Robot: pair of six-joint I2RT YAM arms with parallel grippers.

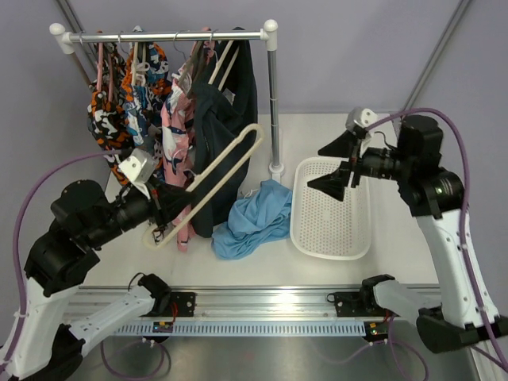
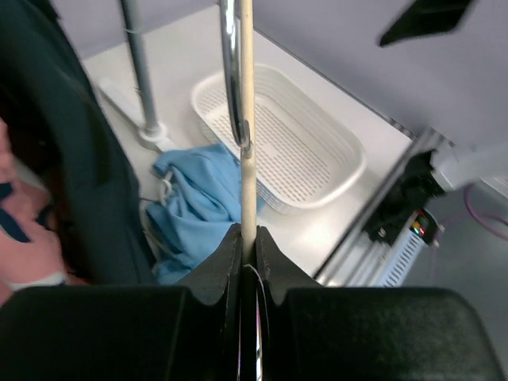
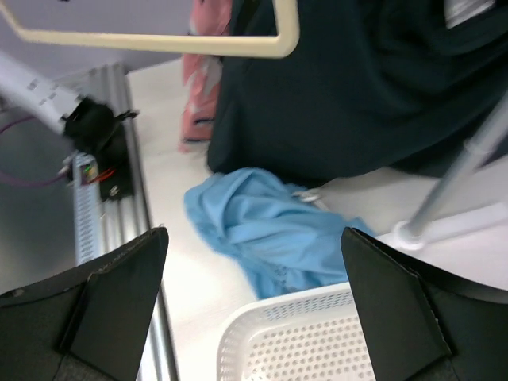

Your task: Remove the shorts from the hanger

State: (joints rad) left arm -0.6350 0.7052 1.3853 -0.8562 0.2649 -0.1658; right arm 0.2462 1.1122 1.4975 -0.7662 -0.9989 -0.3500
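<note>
The light sky-blue shorts point(image 1: 254, 218) lie crumpled on the table beside the rack's foot; they also show in the left wrist view point(image 2: 198, 206) and the right wrist view point(image 3: 274, 230). The dark navy shorts point(image 1: 226, 119) hang from the rack rail. My left gripper point(image 1: 171, 208) is shut on the cream hanger point(image 1: 214, 178), which is bare and tilted in front of the navy shorts; its bar runs up from my closed jaws point(image 2: 247, 159). My right gripper point(image 1: 337, 168) is open and empty above the white basket.
A white perforated basket point(image 1: 361, 238) sits right of the blue shorts. The rack's rail point(image 1: 171, 36) and post point(image 1: 274, 103) stand at the back, with orange-black-white patterned garments point(image 1: 119, 99) and a pink patterned garment point(image 1: 175, 131) hanging at the left.
</note>
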